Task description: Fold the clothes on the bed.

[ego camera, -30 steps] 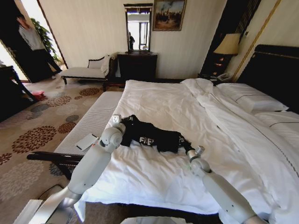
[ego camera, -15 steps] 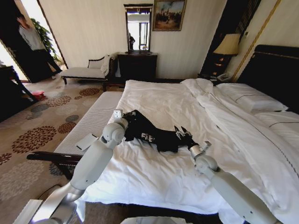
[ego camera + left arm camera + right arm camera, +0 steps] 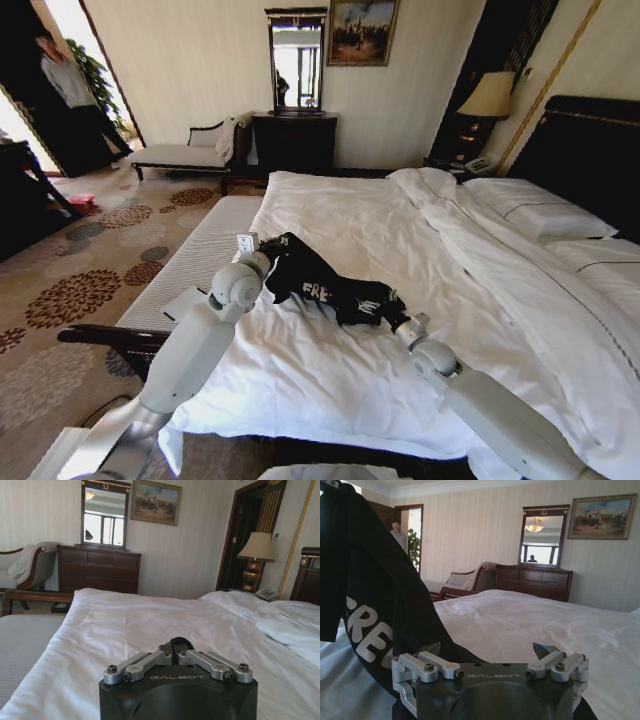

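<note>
The clothes are one black T-shirt (image 3: 335,288) with white lettering, stretched across the near left part of the bed (image 3: 340,210). My left gripper (image 3: 270,250) is shut on its left end and holds that end up off the sheet; in the left wrist view the gripper (image 3: 175,650) has its fingers closed together over the white sheet (image 3: 150,625). In the right wrist view the T-shirt (image 3: 375,605) hangs as a dark sheet from above. My right gripper (image 3: 388,305) sits at the shirt's right end, and its jaws (image 3: 490,655) are spread wide with fabric draped by one side.
A striped bench (image 3: 205,250) runs along the bed's left side with a flat white object (image 3: 185,302) on it. A rumpled duvet (image 3: 480,250), pillows (image 3: 540,210) and the dark headboard (image 3: 590,150) lie right. A chaise (image 3: 185,152) and dresser (image 3: 293,140) stand at the far wall.
My left gripper has drawn the shirt's left end up and back, stretching the shirt out. My right gripper opened, letting go of the shirt, and is now a little higher, still at its right end.
</note>
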Robot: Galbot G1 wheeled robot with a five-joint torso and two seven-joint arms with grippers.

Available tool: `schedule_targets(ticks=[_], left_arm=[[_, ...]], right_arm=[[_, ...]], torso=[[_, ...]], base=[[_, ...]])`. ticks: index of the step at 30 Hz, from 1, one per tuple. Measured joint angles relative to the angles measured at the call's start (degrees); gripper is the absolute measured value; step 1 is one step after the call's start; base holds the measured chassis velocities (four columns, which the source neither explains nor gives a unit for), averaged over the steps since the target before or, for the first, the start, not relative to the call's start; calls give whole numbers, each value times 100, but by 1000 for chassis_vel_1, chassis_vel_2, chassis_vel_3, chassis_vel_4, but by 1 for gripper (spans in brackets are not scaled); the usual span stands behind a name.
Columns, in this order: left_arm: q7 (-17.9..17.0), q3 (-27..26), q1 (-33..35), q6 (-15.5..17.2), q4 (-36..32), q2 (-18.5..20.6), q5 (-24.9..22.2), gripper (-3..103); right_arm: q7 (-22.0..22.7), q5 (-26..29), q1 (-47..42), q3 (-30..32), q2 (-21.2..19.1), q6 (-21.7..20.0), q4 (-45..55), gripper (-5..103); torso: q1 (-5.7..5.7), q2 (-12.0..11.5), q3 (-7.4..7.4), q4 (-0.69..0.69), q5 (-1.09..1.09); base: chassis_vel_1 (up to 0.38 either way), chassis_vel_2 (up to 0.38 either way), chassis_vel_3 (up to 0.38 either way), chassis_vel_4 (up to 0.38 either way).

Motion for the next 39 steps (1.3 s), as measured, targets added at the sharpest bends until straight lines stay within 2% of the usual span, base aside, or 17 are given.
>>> schedule_targets(ticks=[7,13,22,39], left_arm=[[-7,-11,-61,1,-34,32,-54,0],[-13,-16,-115,5,-50,37,-104,0],[-23,-4,-131,15,-80,76,-125,0],[-34,31,-171,30,-17,66,-119,0]], right_arm=[[1,-187,205,-181,-281,-46,-191,100],[-38,-291,312,-374,-351,-49,-359,100],[-193,-292,666,-829,-124,70,-653,100],[-766,-204,1051,-1185,54,310,-977,100]], torso=[[0,0,0,-1,0],[0,0,0,-2,1],[0,0,0,0,0],[1,0,0,-1,0]], base=[[0,0,0,0],[0,0,0,0],[0,0,0,0],[0,0,0,0]])
